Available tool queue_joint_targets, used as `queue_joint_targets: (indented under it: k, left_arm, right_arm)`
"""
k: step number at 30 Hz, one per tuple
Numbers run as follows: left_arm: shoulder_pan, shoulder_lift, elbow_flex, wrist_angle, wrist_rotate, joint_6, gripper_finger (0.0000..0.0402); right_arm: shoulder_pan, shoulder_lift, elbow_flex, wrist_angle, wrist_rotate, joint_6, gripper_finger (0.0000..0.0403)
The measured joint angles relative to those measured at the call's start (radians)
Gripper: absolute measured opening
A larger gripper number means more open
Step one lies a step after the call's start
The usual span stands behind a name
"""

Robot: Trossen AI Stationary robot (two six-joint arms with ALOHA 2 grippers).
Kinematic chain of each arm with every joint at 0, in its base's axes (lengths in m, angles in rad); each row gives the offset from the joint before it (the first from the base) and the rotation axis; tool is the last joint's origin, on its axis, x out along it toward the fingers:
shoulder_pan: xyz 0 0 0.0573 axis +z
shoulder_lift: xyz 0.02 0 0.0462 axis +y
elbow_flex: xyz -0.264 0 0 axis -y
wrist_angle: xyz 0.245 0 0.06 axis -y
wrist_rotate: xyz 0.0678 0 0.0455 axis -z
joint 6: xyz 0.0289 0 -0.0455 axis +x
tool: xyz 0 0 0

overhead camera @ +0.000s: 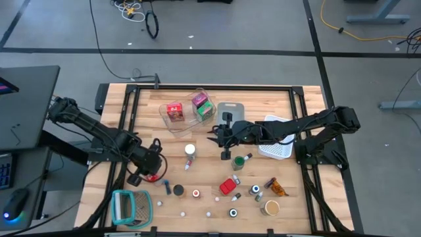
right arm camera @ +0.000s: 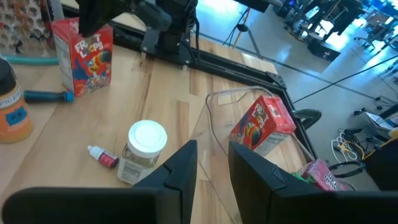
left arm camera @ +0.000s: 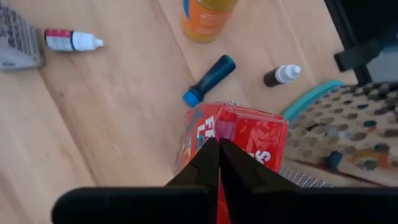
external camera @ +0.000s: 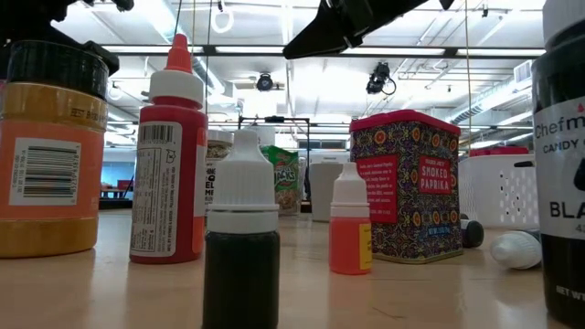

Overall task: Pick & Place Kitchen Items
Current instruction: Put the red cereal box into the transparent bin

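A red cereal packet (overhead camera: 152, 176) (left arm camera: 249, 134) stands upright near the table's left side, next to the teal ribbed holder (overhead camera: 130, 206). My left gripper (overhead camera: 149, 168) (left arm camera: 217, 146) is directly over it, pointing steeply down, with its fingers shut at the packet's top. The right wrist view shows the same packet (right arm camera: 84, 53) with that gripper above it. My right gripper (overhead camera: 218, 135) (right arm camera: 214, 167) hovers over the table's middle, open and holding nothing. It is beside the clear bin (overhead camera: 187, 112), which holds a red packet (overhead camera: 175, 112) and a green packet (overhead camera: 202, 106). My left gripper comes from above, slanting down, and its two fingertips (left arm camera: 208, 155) meet on the top edge (left arm camera: 231, 118) of the red cereal packet. The fingers themselves hide the exact place of contact. The packet stands upright with its bottom on the table.
A white-capped jar (overhead camera: 190, 150), small dropper bottles (overhead camera: 187, 164), a blue marker (left arm camera: 210, 79), a green-capped bottle (overhead camera: 242, 160), a red tin (overhead camera: 228, 186) and a brown jar (overhead camera: 270, 208) are scattered over the near half. A white basket (overhead camera: 277, 145) stands at the right, and a grey cutting board lies at the back middle.
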Motion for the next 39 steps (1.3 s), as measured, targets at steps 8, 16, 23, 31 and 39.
queue_joint_targets:
  k: [8, 16, 23, 31, 39]
  left_arm:
    - [0.0, 0.004, 0.112, -0.042, -0.124, -0.041, 0.0006]
    - [0.025, 0.002, 0.307, -0.14, -0.382, -0.127, 0.0006]
    - [0.144, 0.001, 0.384, -0.036, -0.603, -0.131, 0.0004]
    - [0.402, 0.001, 0.355, -0.013, -0.539, -0.215, 0.0005]
    - [0.708, 0.022, 0.277, 0.051, -0.302, -0.141, 0.0004]
  right_arm:
    - [-0.006, 0.0, 0.0, 0.043, -0.126, -0.002, 0.0102]
    - [-0.006, 0.0, 0.0, 0.046, -0.217, -0.002, 0.0102]
    - [-0.006, 0.0, 0.0, 0.046, -0.217, 0.009, 0.0102]
    - [-0.006, 0.0, 0.0, 0.046, -0.217, 0.009, 0.0102]
    - [-0.006, 0.0, 0.0, 0.046, -0.217, 0.009, 0.0102]
